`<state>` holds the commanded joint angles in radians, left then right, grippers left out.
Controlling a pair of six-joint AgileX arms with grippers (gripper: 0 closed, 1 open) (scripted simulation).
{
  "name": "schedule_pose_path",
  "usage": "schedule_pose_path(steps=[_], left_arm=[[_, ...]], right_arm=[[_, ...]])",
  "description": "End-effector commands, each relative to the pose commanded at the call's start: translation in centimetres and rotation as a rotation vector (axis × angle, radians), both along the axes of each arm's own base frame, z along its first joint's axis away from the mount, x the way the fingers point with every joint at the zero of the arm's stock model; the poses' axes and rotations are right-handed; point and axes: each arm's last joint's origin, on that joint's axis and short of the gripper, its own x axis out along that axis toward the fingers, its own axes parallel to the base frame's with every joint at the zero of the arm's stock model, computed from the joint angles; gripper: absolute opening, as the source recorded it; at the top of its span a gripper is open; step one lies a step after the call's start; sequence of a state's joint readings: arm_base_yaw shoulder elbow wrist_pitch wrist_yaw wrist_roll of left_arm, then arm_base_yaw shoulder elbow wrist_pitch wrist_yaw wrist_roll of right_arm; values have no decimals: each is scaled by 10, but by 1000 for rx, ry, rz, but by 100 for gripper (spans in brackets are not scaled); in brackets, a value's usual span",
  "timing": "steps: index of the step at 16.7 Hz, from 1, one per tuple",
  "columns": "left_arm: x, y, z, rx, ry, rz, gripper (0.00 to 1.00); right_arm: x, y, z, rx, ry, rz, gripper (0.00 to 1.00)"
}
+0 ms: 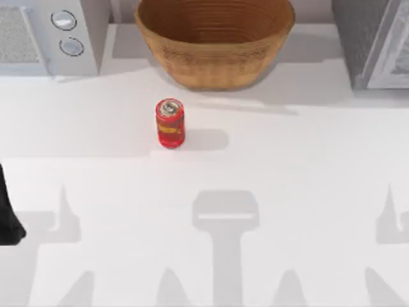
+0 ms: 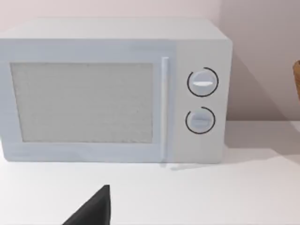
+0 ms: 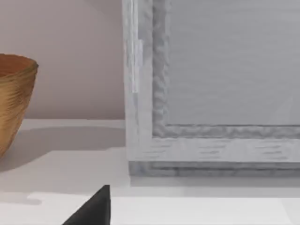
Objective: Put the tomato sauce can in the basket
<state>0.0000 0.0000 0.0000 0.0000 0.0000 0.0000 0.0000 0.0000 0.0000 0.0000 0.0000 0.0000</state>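
The tomato sauce can [image 1: 170, 123] stands upright on the white table, red with a yellow band and a silver top. It is a little in front of the basket [image 1: 214, 57] and slightly to its left. The tan wicker basket sits at the back centre of the table, and its side also appears in the right wrist view [image 3: 14, 103]. My left arm [image 1: 7, 217] is a dark shape at the table's left edge, far from the can. A dark part of my left gripper [image 2: 93, 210] faces a microwave. A dark part of my right gripper [image 3: 93, 210] hangs low over the table, between the basket and a grey appliance.
A white microwave [image 1: 51, 35] with two dials stands at the back left, seen front-on in the left wrist view [image 2: 112, 93]. A grey boxy appliance [image 1: 377, 41] stands at the back right, also in the right wrist view [image 3: 211, 93]. Open white tabletop [image 1: 255, 192] lies in front of the can.
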Motion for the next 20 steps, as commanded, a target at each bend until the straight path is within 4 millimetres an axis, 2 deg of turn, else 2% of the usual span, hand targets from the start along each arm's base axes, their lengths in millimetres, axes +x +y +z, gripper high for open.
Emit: schedule_pose_path(steps=[6, 11, 15, 20], left_arm=[[4, 1, 4, 27, 45, -25, 100], [27, 6, 18, 109, 181, -157, 100], [65, 12, 31, 172, 274, -340, 100], [137, 22, 29, 223, 308, -622, 100]], right_arm=[[0, 0, 0, 0, 0, 0, 100], [0, 0, 0, 0, 0, 0, 100], [0, 0, 0, 0, 0, 0, 100], [0, 0, 0, 0, 0, 0, 100]])
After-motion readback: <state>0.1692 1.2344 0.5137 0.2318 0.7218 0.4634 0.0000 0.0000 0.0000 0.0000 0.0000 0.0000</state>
